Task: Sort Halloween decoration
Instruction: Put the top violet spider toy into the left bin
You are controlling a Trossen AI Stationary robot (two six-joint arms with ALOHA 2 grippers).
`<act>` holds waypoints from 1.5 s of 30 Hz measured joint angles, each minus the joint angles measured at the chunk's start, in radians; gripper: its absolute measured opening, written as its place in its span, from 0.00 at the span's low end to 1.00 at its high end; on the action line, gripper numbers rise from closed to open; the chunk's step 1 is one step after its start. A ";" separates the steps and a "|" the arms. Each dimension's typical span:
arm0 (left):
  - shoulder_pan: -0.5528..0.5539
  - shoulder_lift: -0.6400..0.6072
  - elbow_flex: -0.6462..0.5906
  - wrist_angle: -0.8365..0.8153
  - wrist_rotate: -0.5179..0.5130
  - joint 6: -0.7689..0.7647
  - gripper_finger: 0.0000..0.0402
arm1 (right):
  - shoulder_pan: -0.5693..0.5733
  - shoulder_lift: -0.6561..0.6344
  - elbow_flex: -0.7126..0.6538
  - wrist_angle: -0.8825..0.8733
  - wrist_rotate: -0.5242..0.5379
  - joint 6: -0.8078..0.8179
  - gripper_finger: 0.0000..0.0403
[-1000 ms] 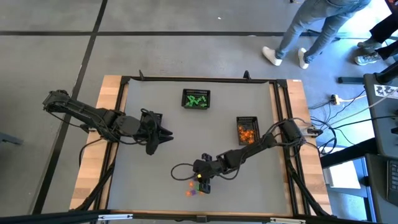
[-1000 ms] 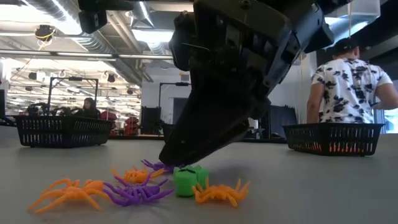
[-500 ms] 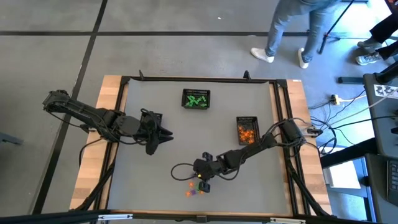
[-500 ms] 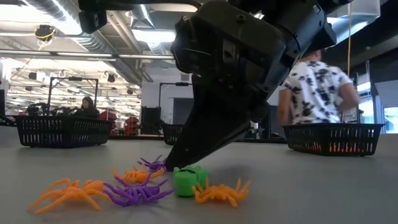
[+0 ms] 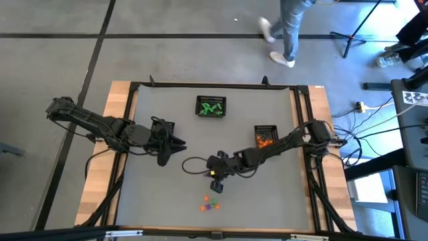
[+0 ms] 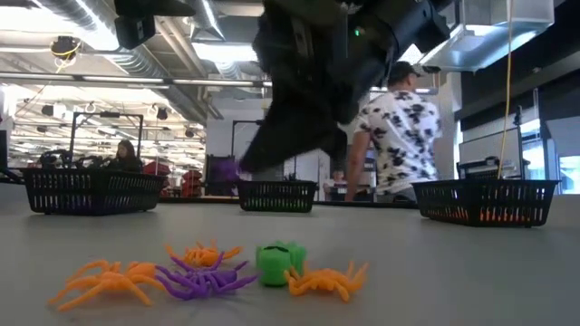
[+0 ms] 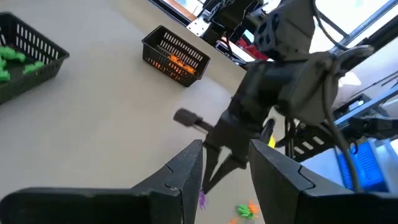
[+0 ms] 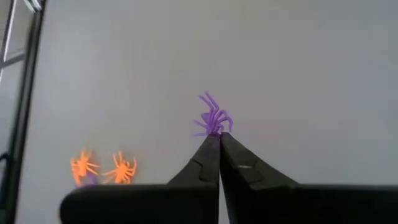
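Small heap of trinkets (image 5: 210, 203) near the table's (image 5: 160, 194) front edge, baskets (image 5: 210, 107) behind.

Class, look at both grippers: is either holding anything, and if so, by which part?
The right gripper pinches a purple spider by its body's edge, legs fanning beyond the fingertips. The left gripper holds nothing.

On the table (image 5: 160, 194), small orange and purple trinkets (image 5: 210, 203) lie near the front edge. The right gripper (image 5: 215, 185) hangs just behind them; the left gripper (image 5: 182, 144) waits left of centre.
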 joint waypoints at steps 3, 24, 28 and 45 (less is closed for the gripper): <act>0.000 0.000 0.000 -0.008 0.000 -0.066 0.31 | -0.017 -0.043 0.000 -0.013 0.024 -0.020 0.00; 0.044 0.163 0.001 0.087 0.112 -0.312 0.33 | -0.056 -0.203 0.002 0.054 0.183 0.009 0.00; 0.066 0.212 0.001 0.109 0.144 -0.329 0.39 | -0.056 -0.203 0.002 0.065 0.183 0.010 0.00; 0.084 0.304 0.001 0.195 0.183 -0.330 0.43 | -0.055 -0.203 0.002 0.076 0.183 0.012 0.00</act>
